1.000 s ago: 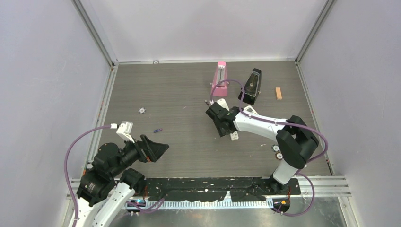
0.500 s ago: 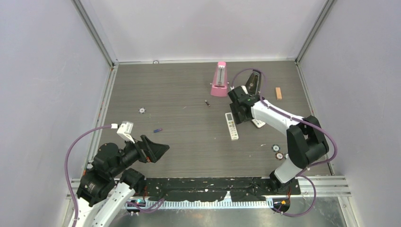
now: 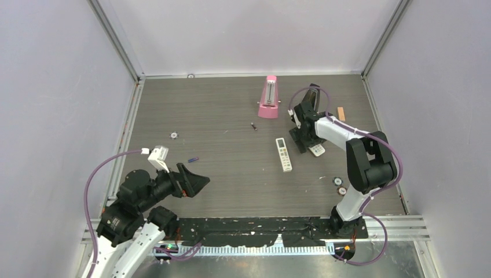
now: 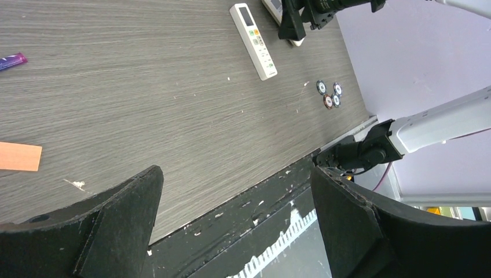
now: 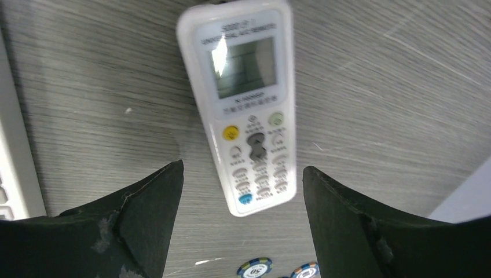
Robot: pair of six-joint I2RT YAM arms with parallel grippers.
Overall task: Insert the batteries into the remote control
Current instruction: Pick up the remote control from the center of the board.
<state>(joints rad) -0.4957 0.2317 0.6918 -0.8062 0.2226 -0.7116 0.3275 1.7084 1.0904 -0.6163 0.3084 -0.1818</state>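
The slim white remote control (image 3: 284, 154) lies flat, buttons up, mid-table; the left wrist view has it far off (image 4: 253, 40), and the right wrist view catches only its edge (image 5: 10, 150). A bluish-purple battery (image 3: 193, 159) (image 4: 11, 59) lies left of centre, and a dark battery (image 3: 253, 126) lies near the pink metronome. My right gripper (image 3: 302, 139) (image 5: 242, 171) hangs open over the broader many-button remote (image 5: 243, 110) (image 3: 317, 150), holding nothing. My left gripper (image 3: 194, 184) (image 4: 234, 174) is wide open and holds nothing, near the table's front edge.
A pink metronome (image 3: 268, 97) and a black one (image 3: 310, 99) stand at the back. An orange block (image 3: 341, 114) lies back right. Poker chips (image 3: 339, 185) (image 5: 255, 269) lie front right. A small round piece (image 3: 173, 135) lies left. An orange flat piece (image 4: 17, 156) lies by my left gripper.
My right gripper has swung right and back from over the slim remote to the broader remote, with its jaws opening wider. The slim remote now lies uncovered. The left arm shifted slightly.
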